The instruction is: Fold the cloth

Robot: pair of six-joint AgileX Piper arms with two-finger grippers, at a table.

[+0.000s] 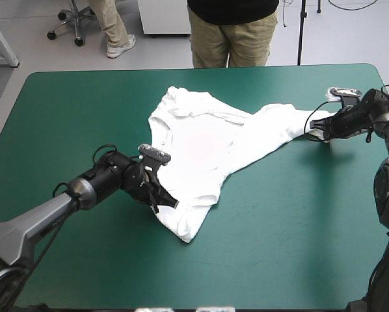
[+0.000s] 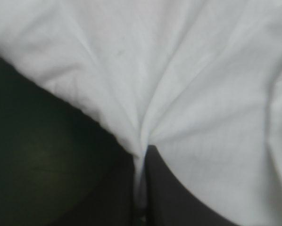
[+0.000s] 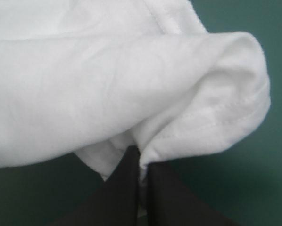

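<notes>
While both of my pincers are pinched almost closed on cloth, I judge the step in hand to be drawing the T-shirt [image 1: 207, 146] out flat, before any fold is made. My left pincer [image 1: 172, 203] has a thin ridge of white fabric nipped between its tips, at the part of the shirt nearest the robot. My right pincer [image 1: 311, 130] grips a stitched edge at the other end. The shirt lies on the teal-green surface [image 1: 292, 221] as a loose diagonal band between the two pincers. A wider, rumpled part lies ahead of the left one, toward the far edge.

To do this well, I would move the two pincers apart evenly and low over the surface. That way the band tightens without lifting or twisting. Each grip is only a narrow pinch, so a sharp tug could slip the fabric free; slow tension seems safer.

The high view alone gives the whole lie of the shirt and shows that it is not yet flat. The left wrist view shows what the high view cannot: creases fanning out from my tips [image 2: 143, 155], a sign the cloth there is under pull. It does not tell which part of the shirt I hold. The right wrist view shows a doubled hem with its stitching, rolled over just ahead of my tips [image 3: 142, 162].
</notes>
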